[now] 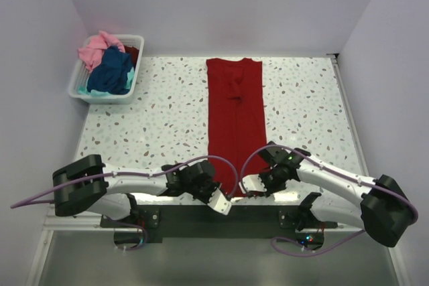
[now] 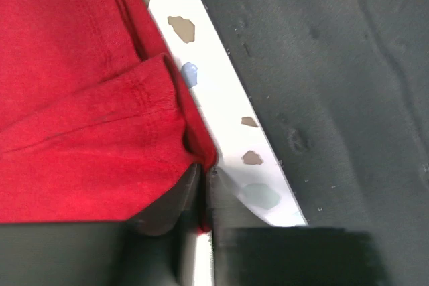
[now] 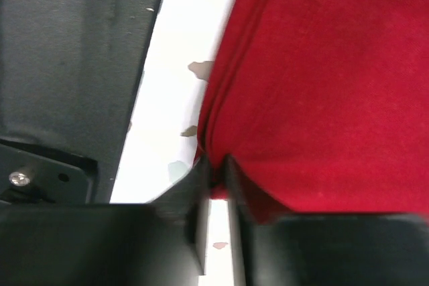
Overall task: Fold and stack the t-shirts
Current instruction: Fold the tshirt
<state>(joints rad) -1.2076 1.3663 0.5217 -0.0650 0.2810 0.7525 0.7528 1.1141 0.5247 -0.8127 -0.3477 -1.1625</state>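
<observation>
On the speckled surface [image 1: 167,118], a long red t-shirt [image 1: 234,115] lay flat. It was folded into a thin strip that ran from the far edge down to the near edge, in the middle of the surface.

The two arms reached in from each side and met at the near end of the strip. The left hand [image 1: 226,200] was closed tight on the near left corner of the red cloth. In the left wrist view, the cloth was pinched between its two dark fingers [image 2: 190,189], right at the edge of the surface. The right hand [image 1: 245,187] was closed on the near right corner in the same way, with a fold of red cloth held between its fingers [image 3: 233,182].

At the far left corner stood a white basket [image 1: 75,84]. A pink t-shirt [image 1: 94,48], a navy blue t-shirt [image 1: 112,72] and a bit of a teal t-shirt [image 1: 84,90] were piled in it, all crumpled.
</observation>
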